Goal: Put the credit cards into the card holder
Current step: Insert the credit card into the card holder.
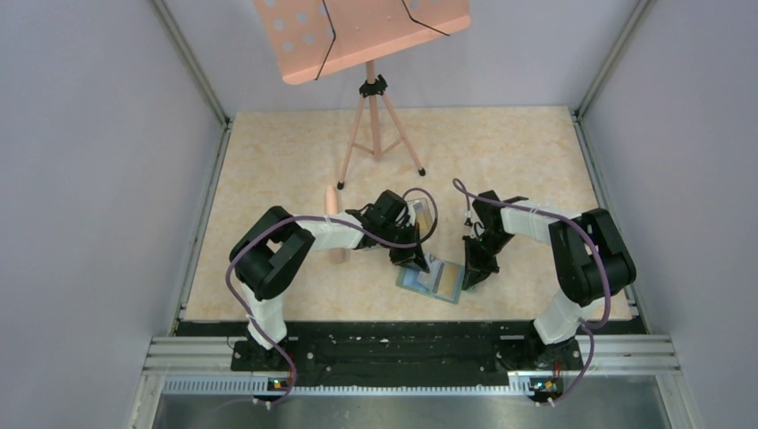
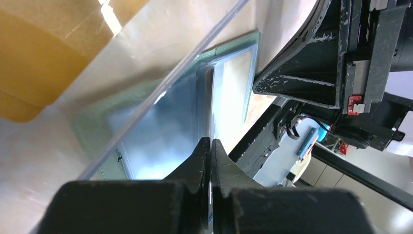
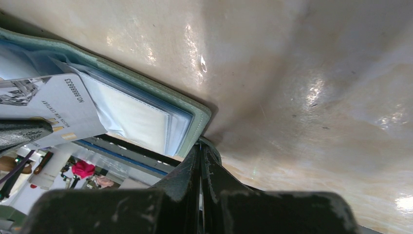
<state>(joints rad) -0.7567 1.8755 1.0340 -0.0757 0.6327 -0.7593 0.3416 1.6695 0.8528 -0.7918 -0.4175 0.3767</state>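
lying open near the front edge of the surface (image 1: 501, 170), between the two arms, the card holder (image 1: 435, 281) shows its sage-green cover and its stack of pale blue and clear sleeves. the right tool (image 1: 472, 273) stands at the holder's right side. in the right wrist view its fingers (image 3: 187, 180) are drawn tight together with the green rim of the cover at their tips, and they appear to pinch that rim. the left tool (image 1: 413, 257) comes down at the holder's left far corner, its fingers (image 2: 197, 161) narrowed until almost no gap is left. they grip a white-grey credit card (image 3: 53, 100) printed with a number. the card rests slanted over the sleeves, and how far it sits inside one cannot be told. from the left wrist, a clear plastic edge (image 2: 185, 68) crosses diagonally in front of the sleeves and hides part of them. an orange-yellow card (image 2: 29, 63) with a rounded corner fills the upper left of that view, out of focus. the black body of the right tool blocks that view's upper right. just behind the left tool sits a clear box (image 1: 424, 214) with something orange in it, half covered by the wrist and a purple cable (image 1: 429, 201). a pale peach rod (image 1: 332, 201) lies further left, partly under the left arm. at the far end stands a salmon-pink music stand (image 1: 357, 36) on a tripod.
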